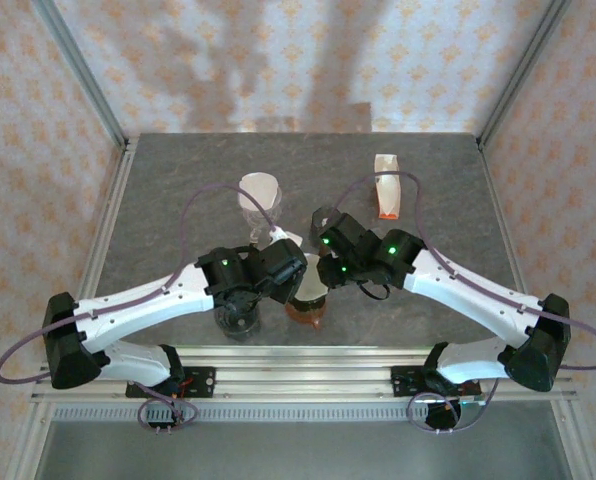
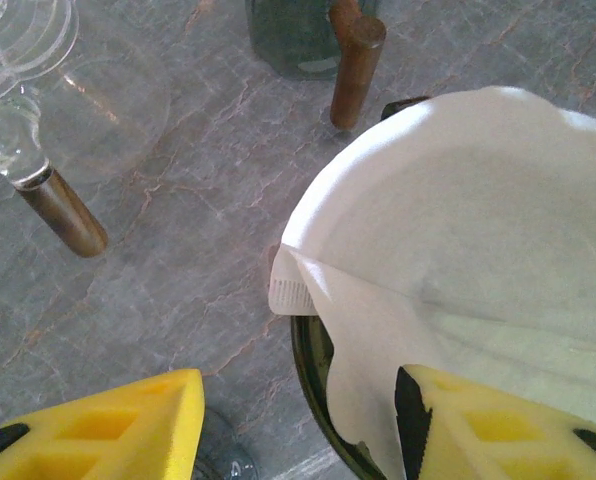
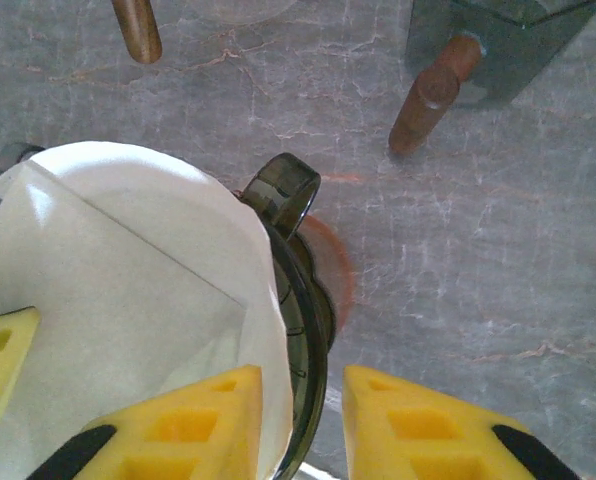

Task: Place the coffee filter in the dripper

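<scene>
Currently listed, largest first.

1. Bench [image 1: 178,180]: grey marbled slab that carries every item.

2. Dripper [image 3: 308,310]: dark smoked-glass cone, upright at the near centre of the bench, between the two arms. It has a loop handle [image 3: 283,190] at the rim. Judged rigid, smooth and breakable, and likely to tip if shoved sideways.

3. Coffee filter [image 2: 458,200]: white paper cone sitting inside the dripper, mouth up.
   - Position: its upper edge stands proud of the rim, and a crimped seam flap [image 2: 290,295] folds outward over the rim. It looks lodged but not yet pressed flush.
   - Handling: judged almost weightless, limp, and quick to crease or tear. It keeps its cone shape only loosely.
   - Hold: the best place is the upper edge or the seam flap, where the paper is doubled, with a light pinch. A soft press on the inner wall should seat it with no grip at all.

4. Left pincer [image 2: 300,385]: spread wide and holding nothing. One finger is over the paper inside the cone, and the other is outside, above bare bench.

5. Right pincer [image 3: 303,400]: jaws drawn narrow with the rim between them. One finger is on the paper side, and the other is outside the glass wall. I cannot tell whether it actually clamps the rim.
</scene>
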Motion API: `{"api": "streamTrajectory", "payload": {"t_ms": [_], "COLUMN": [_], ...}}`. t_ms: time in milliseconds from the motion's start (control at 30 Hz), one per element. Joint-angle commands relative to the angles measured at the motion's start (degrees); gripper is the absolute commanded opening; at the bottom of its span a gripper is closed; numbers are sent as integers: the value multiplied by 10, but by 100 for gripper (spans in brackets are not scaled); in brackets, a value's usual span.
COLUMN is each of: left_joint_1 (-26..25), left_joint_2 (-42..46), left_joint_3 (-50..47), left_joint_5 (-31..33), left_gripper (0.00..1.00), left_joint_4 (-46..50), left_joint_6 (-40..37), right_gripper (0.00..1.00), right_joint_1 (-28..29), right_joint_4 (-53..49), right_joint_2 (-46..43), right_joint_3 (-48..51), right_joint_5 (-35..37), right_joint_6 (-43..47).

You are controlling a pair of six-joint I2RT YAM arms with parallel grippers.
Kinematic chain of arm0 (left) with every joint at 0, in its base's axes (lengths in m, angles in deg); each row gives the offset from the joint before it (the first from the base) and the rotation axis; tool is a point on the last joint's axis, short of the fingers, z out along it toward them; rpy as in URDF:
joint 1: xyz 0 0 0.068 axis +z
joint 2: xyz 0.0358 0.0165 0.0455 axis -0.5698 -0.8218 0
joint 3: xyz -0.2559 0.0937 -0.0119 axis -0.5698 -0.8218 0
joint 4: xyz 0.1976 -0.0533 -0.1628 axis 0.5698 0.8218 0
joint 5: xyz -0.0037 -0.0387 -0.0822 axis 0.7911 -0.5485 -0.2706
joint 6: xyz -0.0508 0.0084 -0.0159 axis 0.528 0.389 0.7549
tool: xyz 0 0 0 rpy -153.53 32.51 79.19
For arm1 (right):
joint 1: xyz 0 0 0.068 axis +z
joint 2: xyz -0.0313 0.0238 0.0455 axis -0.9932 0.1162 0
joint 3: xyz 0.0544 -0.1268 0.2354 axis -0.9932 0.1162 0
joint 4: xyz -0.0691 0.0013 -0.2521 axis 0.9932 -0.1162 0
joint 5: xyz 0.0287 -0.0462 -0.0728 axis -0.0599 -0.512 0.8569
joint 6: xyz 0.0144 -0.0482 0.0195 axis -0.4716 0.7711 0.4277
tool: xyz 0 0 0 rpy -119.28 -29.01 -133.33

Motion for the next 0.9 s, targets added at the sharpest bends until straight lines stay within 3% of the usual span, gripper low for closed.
{"api": "streamTrajectory", "payload": {"t_ms": [0,433,867], "left_joint_1": [-3,-3,-2], "left_joint_2": [12,3,1], "left_joint_3": [-8,-20,-24], "left_joint_5": [2,-3,-4], "left_gripper": [51,48,48], "left_joint_4": [-7,-24,-31], "left_joint_6": [9,11,11], "right_gripper": [33,35,15], "right_joint_1": [3,3,5], "right_joint_4": [-4,14,21], "right_joint_2": [-12,-36,-24], "right_joint_3": [-15,-3,12], "right_joint_5": [22,16,-3], "right_joint_6": [-5,-19,-24]}}
